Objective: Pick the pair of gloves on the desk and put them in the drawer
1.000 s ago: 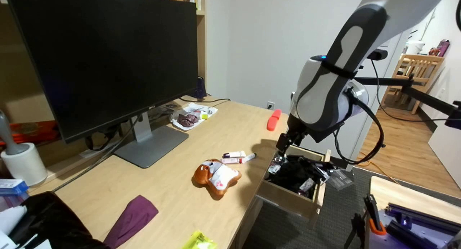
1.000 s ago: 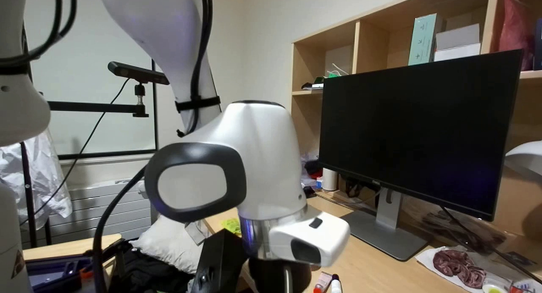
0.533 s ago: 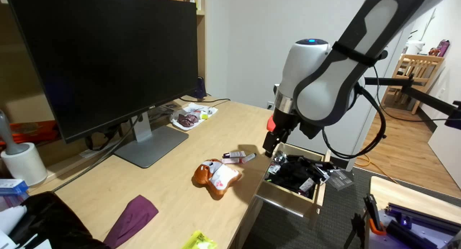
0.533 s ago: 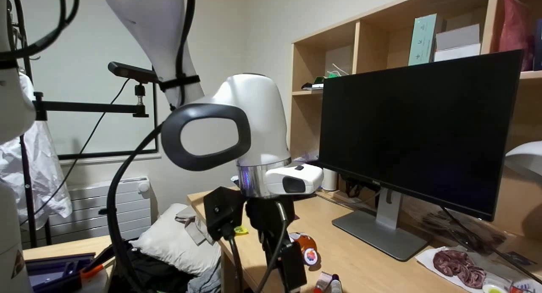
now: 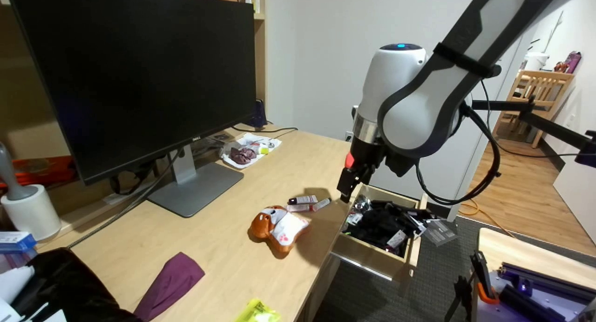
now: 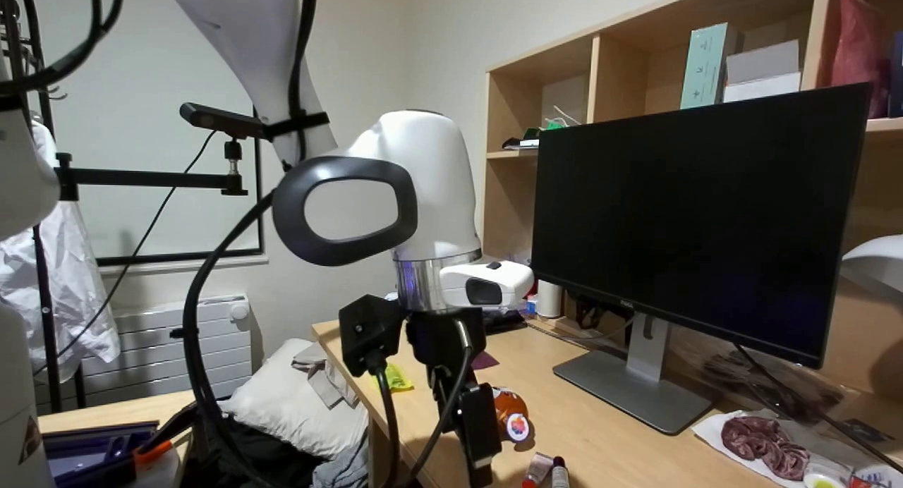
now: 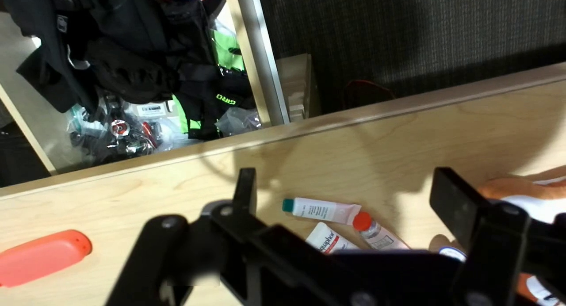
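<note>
Black fabric items, glove-like and one marked GIRO with bright green parts, lie in a heap (image 7: 132,71) in the open drawer; the heap also shows in an exterior view (image 5: 379,224). The wooden drawer (image 5: 368,262) is pulled out beside the desk (image 5: 223,261), and its side wall (image 7: 245,45) shows in the wrist view. My gripper (image 7: 342,180) is open with nothing between its fingers. It is above the desk near its edge, beside the drawer, as an exterior view shows (image 5: 344,194). No gloves show on the visible desk top.
Several small tubes (image 7: 325,210) lie on the desk below my gripper. A dog-shaped plush (image 5: 281,229), a purple cloth (image 5: 170,285), a yellow packet (image 5: 257,311) and a red case (image 7: 44,255) are on the desk. A monitor (image 5: 139,80) stands at the back.
My arm has risen and my gripper has moved from the drawer's edge to above the desk, mostly in the first half second, slightly since. The drawer and desk things have not moved.
</note>
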`<control>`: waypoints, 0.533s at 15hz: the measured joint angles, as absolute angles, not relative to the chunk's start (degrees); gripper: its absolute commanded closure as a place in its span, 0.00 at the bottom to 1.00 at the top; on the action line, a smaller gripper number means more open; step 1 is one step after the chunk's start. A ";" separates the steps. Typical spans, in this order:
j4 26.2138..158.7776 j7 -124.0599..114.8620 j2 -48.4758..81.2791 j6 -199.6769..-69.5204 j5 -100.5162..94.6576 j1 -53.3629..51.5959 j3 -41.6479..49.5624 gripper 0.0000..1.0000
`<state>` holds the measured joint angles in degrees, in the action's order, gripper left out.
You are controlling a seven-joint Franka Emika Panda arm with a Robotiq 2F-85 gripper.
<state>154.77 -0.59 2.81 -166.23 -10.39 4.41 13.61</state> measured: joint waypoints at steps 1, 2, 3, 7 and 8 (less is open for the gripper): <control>154.75 -0.59 2.80 -166.03 -10.30 4.42 13.22 0.00; 154.67 -0.59 2.65 -165.12 -10.21 4.37 12.43 0.00; 154.46 -0.59 2.30 -163.41 -10.19 4.27 11.36 0.00; 152.47 -1.28 -0.40 -155.08 -10.20 2.80 6.64 0.00; 151.76 -1.81 -1.04 -153.42 -10.19 2.33 5.54 0.00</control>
